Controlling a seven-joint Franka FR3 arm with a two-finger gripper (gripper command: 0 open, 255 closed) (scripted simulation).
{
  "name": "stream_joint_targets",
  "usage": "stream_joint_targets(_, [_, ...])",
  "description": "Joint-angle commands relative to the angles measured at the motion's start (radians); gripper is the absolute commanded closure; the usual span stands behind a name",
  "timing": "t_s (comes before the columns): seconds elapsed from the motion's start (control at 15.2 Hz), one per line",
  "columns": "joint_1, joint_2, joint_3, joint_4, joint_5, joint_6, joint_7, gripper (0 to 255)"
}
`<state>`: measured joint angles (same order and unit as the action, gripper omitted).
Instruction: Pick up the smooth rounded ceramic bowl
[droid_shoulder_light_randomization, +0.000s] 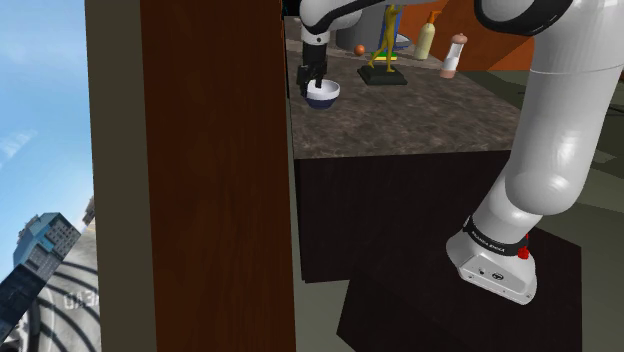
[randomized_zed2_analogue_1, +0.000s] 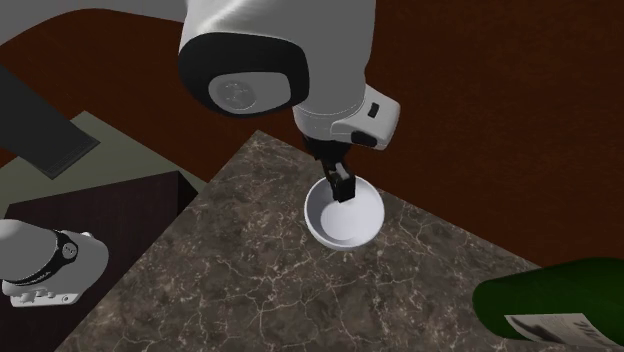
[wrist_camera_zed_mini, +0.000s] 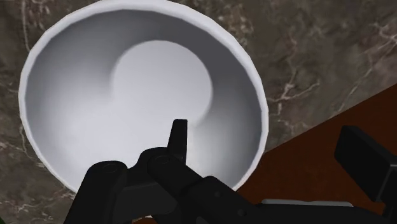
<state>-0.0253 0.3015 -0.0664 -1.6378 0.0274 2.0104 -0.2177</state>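
Gripper released, its black fingers spread apart and clasping nothing. One finger dips inside the smooth, rounded bowl, white within and dark blue on its outer wall. The other finger stands outside that bowl's rim, so the rim passes between them, and I see neither finger touching it. The bowl sits upright on the dark, veined, stone-patterned bench, close to the bench's edge. Well apart from the bowl is a dark green bottle with a printed label. Beyond the bowl in the shoulder view, also well apart from it, stand a yellow-green figure on a flat dark base and a small orange ball.
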Motion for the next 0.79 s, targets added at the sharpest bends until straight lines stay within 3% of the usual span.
stream_joint_targets(0.0, [0.000, 0.000, 0.000, -0.007, 0.000, 0.008, 0.000, 0])
stream_joint_targets(0.07, [0.000, 0.000, 0.000, -0.007, 0.000, 0.008, 0.000, 255])
stream_joint_targets(0.73, [0.000, -0.002, 0.000, 0.002, 0.000, -0.004, 0.000, 255])
